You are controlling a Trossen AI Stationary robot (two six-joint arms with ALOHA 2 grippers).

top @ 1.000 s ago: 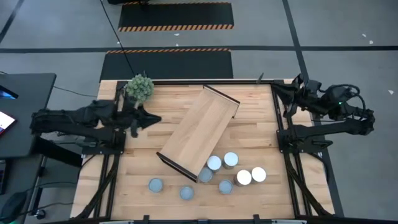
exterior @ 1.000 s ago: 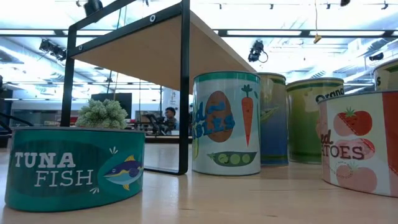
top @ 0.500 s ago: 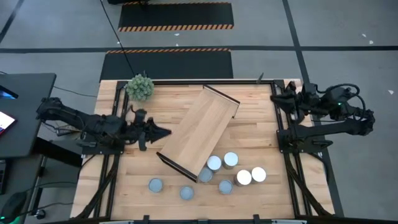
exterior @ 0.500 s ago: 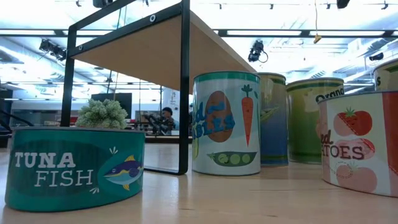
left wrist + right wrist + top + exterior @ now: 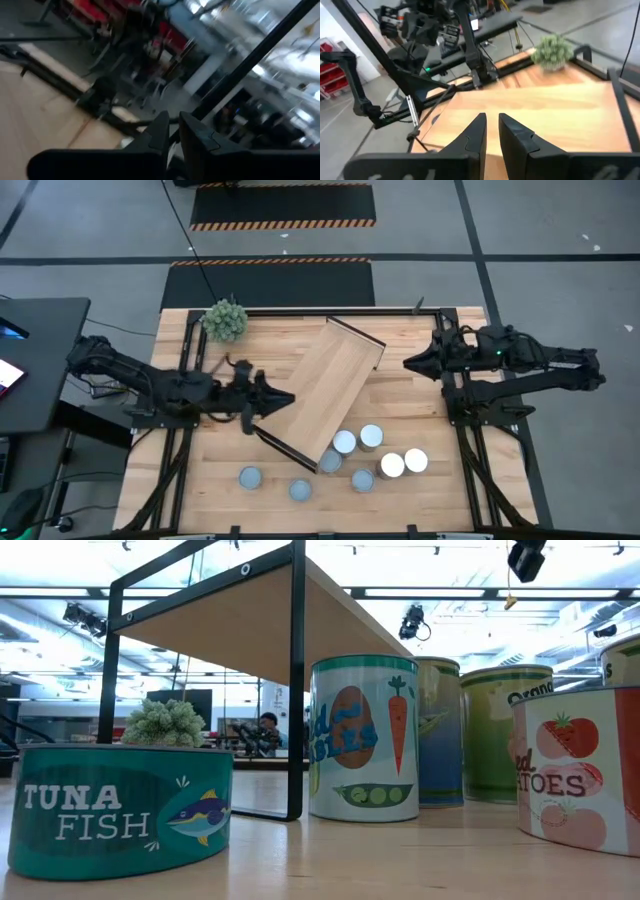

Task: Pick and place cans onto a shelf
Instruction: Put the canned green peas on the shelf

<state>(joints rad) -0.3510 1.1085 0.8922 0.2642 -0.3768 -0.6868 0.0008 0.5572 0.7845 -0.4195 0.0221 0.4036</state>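
From above I see the shelf (image 5: pixel 322 393) lying diagonally across the middle of the worktop (image 5: pixel 400 490), its near end pointing toward the cans (image 5: pixel 371 459). All eight cans stand on the worktop, none on the shelf: six cluster just off the shelf's near end, one of them (image 5: pixel 331 461) tucked against that end, and two more, (image 5: pixel 250 477) and (image 5: pixel 301 489), stand apart along the front edge to the left. In the low view the tuna can (image 5: pixel 122 805) sits closest, with the vegetable can (image 5: pixel 363 737) beside the shelf's dark leg and a tomato can (image 5: pixel 580 776) at the right.

My left claw (image 5: pixel 285 396) reaches in high from the left and hovers over the shelf's left long edge, near its front corner. Its wrist view shows the fingers (image 5: pixel 159 134) drawn narrow, only a slim gap between them, nothing in it. My right claw (image 5: pixel 411 363) hangs over the worktop just right of the shelf's far end. Its fingers (image 5: pixel 476 131) are likewise narrow and empty, aimed across the shelf top toward the plant (image 5: pixel 551 49).

The plant (image 5: pixel 224 319) stands at the far left corner of the worktop
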